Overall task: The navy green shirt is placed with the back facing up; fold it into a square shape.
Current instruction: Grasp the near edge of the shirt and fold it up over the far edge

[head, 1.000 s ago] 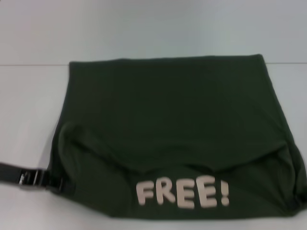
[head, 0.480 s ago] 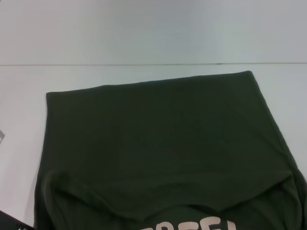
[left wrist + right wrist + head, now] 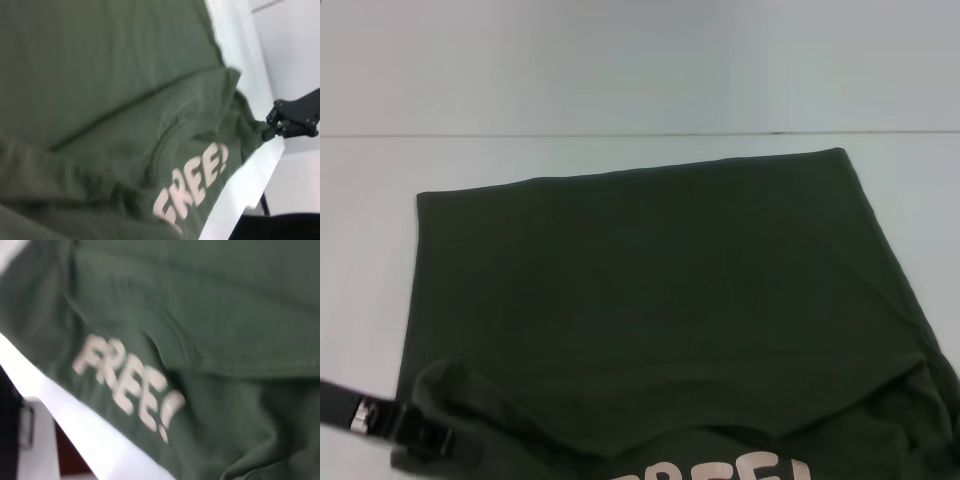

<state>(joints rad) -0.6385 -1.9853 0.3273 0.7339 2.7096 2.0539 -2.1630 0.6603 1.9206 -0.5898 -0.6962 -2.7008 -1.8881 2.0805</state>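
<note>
The navy green shirt (image 3: 650, 280) lies spread on the white table (image 3: 620, 90). Its near part is folded over, so the cream "FREE!" lettering (image 3: 195, 180) faces up by the near edge. Only the tops of those letters (image 3: 720, 470) show in the head view. My left gripper (image 3: 445, 442) is at the shirt's near left corner, its fingers buried in the cloth. My right gripper (image 3: 272, 131) shows clearly only in the left wrist view, pinching the near right corner, which is drawn toward it. The right wrist view shows shirt (image 3: 225, 305) and lettering (image 3: 130, 385) close up.
The table's near edge (image 3: 250, 185) runs just past the folded lettered part, with dark floor beyond it. A thin seam line (image 3: 620, 133) crosses the table behind the shirt. Bare white table lies beyond the shirt's far hem and to its left.
Over the last second the shirt has slid toward the near edge, taking most of the lettering out of the head view. The left gripper nearly left that view and is back in it, at the near left corner.
</note>
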